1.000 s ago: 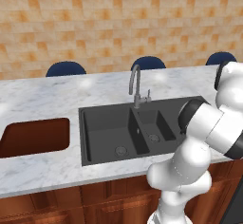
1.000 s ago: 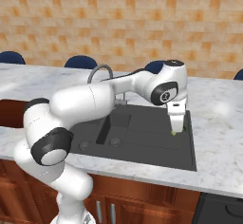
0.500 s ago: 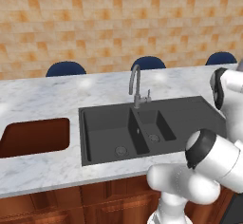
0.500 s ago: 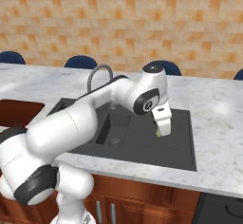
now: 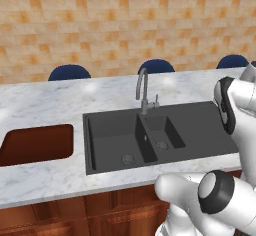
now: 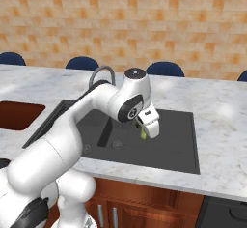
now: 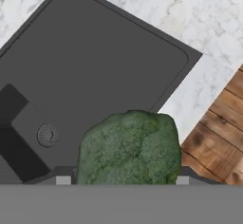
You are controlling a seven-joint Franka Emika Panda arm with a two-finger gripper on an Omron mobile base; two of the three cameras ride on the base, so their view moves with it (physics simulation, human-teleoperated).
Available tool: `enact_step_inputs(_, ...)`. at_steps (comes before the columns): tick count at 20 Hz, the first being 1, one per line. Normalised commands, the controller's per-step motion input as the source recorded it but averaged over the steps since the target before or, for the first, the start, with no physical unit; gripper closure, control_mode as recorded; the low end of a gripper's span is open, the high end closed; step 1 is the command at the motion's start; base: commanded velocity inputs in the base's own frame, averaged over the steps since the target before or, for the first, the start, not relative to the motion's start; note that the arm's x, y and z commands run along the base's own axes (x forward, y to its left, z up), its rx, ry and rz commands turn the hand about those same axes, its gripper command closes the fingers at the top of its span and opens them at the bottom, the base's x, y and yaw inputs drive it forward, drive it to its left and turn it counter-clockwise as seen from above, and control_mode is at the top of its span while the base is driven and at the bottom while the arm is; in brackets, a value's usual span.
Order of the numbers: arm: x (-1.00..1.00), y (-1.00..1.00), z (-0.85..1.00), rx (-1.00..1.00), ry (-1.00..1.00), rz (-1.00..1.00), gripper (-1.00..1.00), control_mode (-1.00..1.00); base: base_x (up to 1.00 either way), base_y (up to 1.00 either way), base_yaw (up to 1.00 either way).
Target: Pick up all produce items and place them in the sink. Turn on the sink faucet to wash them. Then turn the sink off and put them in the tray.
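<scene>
Tool (image 6: 145,131) (gripping broccoli (image 7: 129,148)) swung over dark sink.

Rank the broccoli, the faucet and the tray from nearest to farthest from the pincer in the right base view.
1. Broccoli: in the pincer, above the sink's flat side.
2. Faucet: behind the arm, at the sink's back.
3. Tray: far left, in the counter.

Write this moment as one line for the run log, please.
phase: carrying | fingers: shut on lumpy green broccoli piece | position: above dark charcoal sink | reddish-brown rectangular tray: unused
</scene>
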Motion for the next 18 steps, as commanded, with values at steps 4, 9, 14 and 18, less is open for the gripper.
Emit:
enact_step_inputs(4, -0.04, 0.53, 0.04, -0.01, 0.00, 0.20, 1.00, -1.00, 0.00, 0.00, 0.00)
enact_step_inputs(9, -0.01, 0.07, -0.01, -0.01, 0.00, 0.00, 1.00, -1.00, 0.00, 0.00, 0.00)
enact_step_inputs(14, 0.01, 0.50, 0.04, -0.06, 0.00, 0.06, 1.00, -1.00, 0.00, 0.00, 0.00)
enact_step_inputs(18, 0.02, 0.69, 0.14, -0.10, 0.07, 0.14, 1.00, -1.00, 0.00, 0.00, 0.00)
